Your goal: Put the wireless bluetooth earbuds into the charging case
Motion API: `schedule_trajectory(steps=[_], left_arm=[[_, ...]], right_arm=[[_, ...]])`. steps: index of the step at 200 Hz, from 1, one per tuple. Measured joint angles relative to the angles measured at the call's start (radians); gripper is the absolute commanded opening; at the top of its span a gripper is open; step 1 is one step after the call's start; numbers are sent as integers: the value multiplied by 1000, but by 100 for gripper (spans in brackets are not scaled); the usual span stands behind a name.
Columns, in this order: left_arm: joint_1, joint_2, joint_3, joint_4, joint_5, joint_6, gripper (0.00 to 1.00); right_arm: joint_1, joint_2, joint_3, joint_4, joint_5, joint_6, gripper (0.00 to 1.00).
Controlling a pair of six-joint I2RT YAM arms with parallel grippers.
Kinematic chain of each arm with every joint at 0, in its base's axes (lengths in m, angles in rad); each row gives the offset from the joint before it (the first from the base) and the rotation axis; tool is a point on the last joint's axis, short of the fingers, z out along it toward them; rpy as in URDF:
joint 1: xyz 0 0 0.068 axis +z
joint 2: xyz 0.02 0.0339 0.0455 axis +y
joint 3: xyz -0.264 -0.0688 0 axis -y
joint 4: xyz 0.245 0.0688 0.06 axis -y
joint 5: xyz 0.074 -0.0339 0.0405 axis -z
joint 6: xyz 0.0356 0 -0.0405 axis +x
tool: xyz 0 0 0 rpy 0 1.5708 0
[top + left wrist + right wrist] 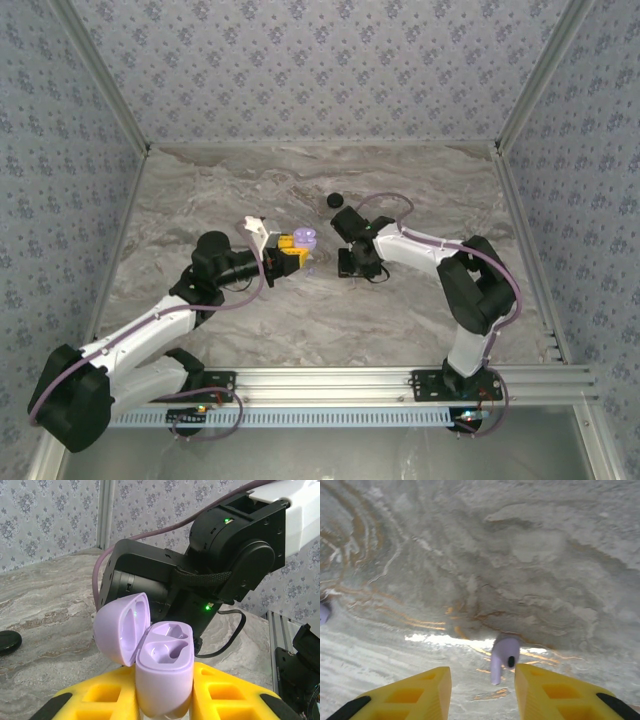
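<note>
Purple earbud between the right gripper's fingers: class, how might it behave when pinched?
The earbud looks tiny, so it is probably very light. Its smooth, rounded shell may slip or squirt out of the right gripper. Lying on the polished table, it could skid or roll if nudged.

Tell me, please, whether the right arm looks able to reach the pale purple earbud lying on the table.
Probably yes: the right gripper hangs just over the pale purple earbud, jaws open, and the bud lies on the table in line with the gap, with nothing between them.
</note>
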Motion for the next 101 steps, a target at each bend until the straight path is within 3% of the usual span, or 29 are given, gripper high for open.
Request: schedule_trajectory(steps=[101], left_arm=[[0,0,0,0,0,0,25]], right_arm=[[2,65,75,-46,51,13,31]])
